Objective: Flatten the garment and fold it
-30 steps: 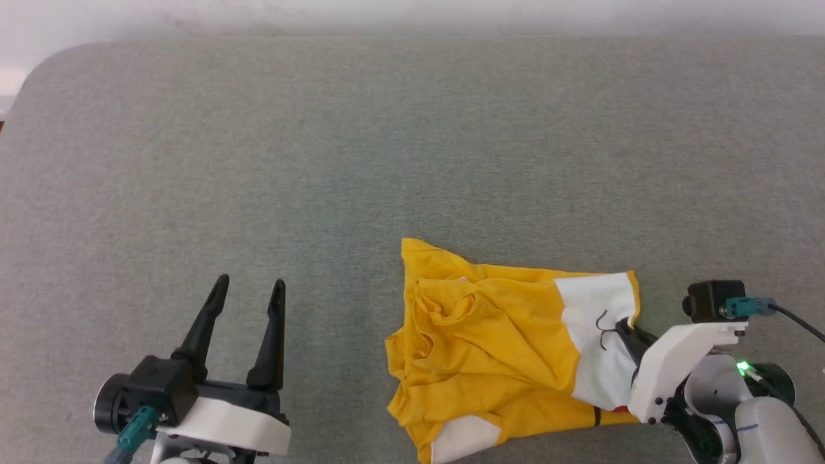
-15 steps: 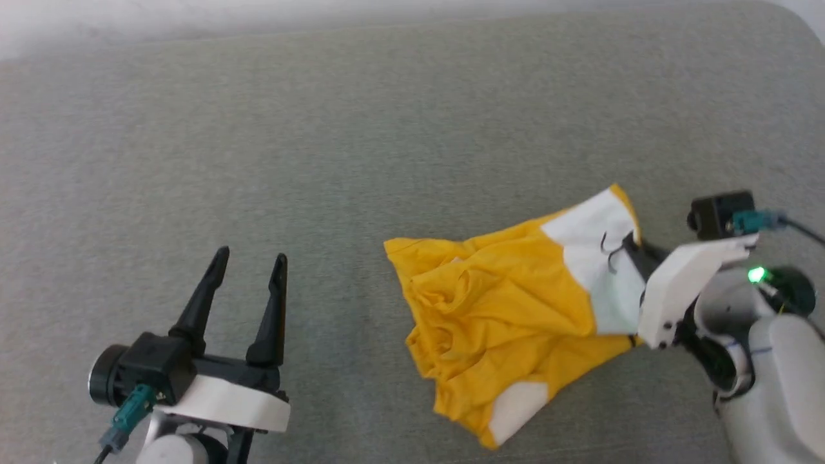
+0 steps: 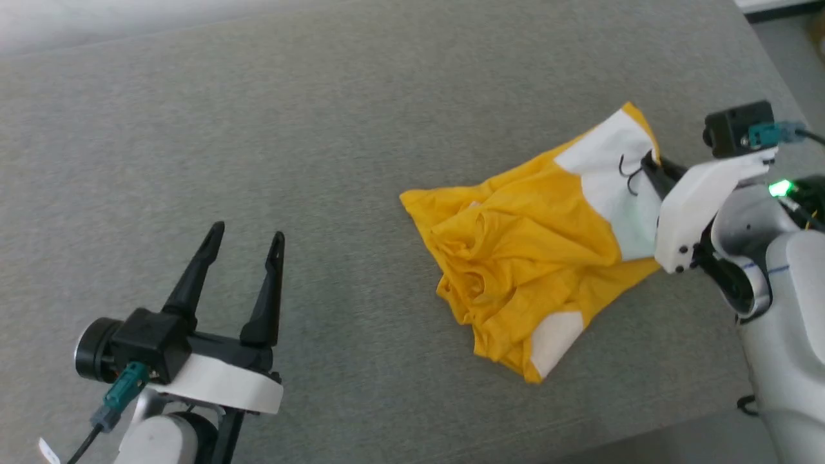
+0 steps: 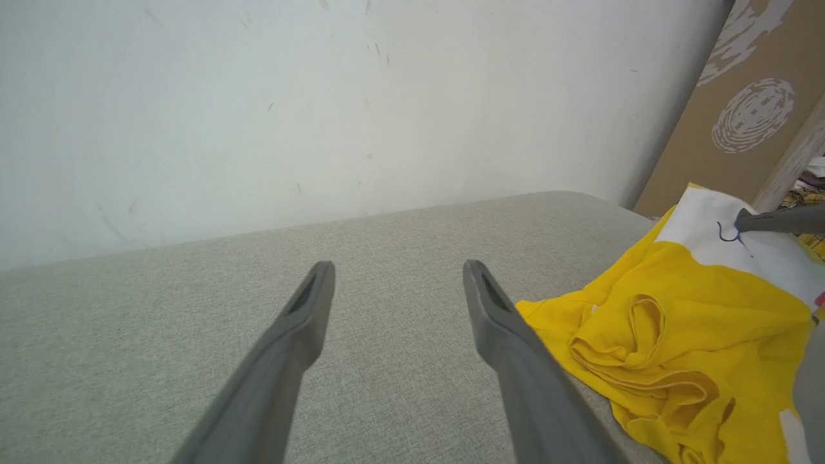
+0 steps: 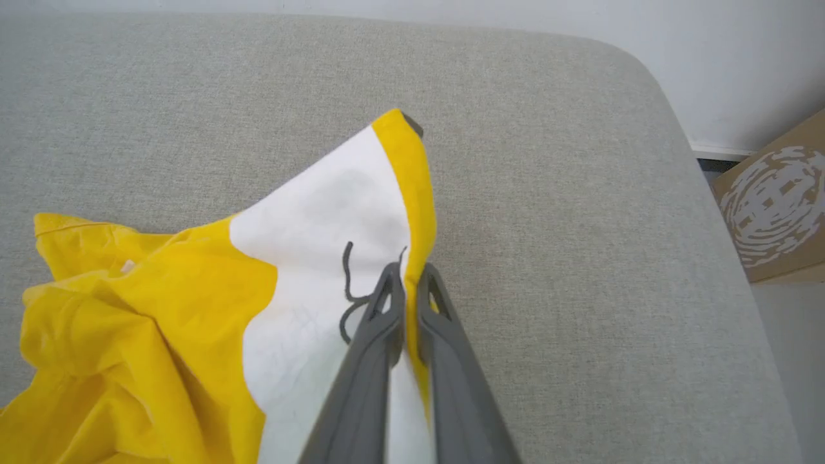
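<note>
The garment (image 3: 528, 251) is a bright yellow T-shirt with white patches and black line marks, crumpled on the grey padded table (image 3: 361, 129). My right gripper (image 3: 648, 169) is shut on its white and yellow edge at the far right, lifting that edge. In the right wrist view the fingers (image 5: 387, 309) pinch the garment (image 5: 309, 258) beside a black squiggle. My left gripper (image 3: 247, 237) stands open over bare table, well left of the garment. In the left wrist view its fingers (image 4: 309, 303) point at the wall, with the garment (image 4: 683, 322) to their right.
The table's rounded far right corner (image 5: 644, 71) lies close to the held edge, with floor beyond it. A brown cardboard box (image 5: 780, 206) with a white print stands past that corner. A white wall (image 4: 322, 96) runs behind the table.
The head camera has turned, shifting the whole picture. My right gripper has lifted and dragged the garment's right edge farther from me; the garment has moved and turned with it, still about as bunched as before. The left gripper stays open.
</note>
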Tool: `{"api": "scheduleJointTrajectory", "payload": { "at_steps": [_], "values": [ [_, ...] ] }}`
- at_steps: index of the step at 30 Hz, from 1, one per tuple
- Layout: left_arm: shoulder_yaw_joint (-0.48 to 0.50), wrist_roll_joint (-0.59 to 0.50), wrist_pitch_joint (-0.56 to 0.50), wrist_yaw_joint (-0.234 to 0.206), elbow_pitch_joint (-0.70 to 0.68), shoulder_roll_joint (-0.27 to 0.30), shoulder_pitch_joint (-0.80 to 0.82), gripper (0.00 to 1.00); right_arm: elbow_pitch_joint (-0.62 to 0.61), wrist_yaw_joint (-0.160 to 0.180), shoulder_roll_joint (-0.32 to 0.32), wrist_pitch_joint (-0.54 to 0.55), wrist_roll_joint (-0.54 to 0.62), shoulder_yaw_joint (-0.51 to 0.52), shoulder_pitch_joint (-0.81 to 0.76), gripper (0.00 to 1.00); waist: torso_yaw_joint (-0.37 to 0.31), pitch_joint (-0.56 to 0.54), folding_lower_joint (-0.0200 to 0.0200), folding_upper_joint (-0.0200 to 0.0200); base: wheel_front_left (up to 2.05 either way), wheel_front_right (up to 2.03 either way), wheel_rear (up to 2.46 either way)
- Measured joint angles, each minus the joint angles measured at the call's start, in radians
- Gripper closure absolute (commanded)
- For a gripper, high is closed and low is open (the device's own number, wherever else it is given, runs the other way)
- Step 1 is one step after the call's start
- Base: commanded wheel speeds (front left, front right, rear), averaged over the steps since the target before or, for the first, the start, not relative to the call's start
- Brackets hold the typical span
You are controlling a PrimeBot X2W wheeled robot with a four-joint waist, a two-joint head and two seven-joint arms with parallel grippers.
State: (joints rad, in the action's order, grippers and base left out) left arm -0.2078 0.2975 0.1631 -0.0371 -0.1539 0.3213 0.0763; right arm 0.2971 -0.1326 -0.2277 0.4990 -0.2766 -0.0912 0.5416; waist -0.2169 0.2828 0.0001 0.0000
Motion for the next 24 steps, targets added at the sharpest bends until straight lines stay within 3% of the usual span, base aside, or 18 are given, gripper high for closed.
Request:
{"api": "scheduleJointTrajectory", "payload": {
  "at_steps": [10,24],
  "values": [
    [-0.004,-0.011,-0.031,0.001,-0.030,0.032,0.019,0.00,0.055,0.000,-0.073,-0.037,0.041,-0.007,0.135,1.00,-0.090,0.049,-0.0001,0.0000,0.00,0.00,0.00],
    [0.001,-0.044,-0.075,0.001,-0.114,0.090,0.078,0.00,0.126,0.000,-0.146,-0.090,0.113,0.092,0.245,1.00,-0.124,0.163,0.0000,0.0000,0.00,0.00,0.00]
  ]
}}
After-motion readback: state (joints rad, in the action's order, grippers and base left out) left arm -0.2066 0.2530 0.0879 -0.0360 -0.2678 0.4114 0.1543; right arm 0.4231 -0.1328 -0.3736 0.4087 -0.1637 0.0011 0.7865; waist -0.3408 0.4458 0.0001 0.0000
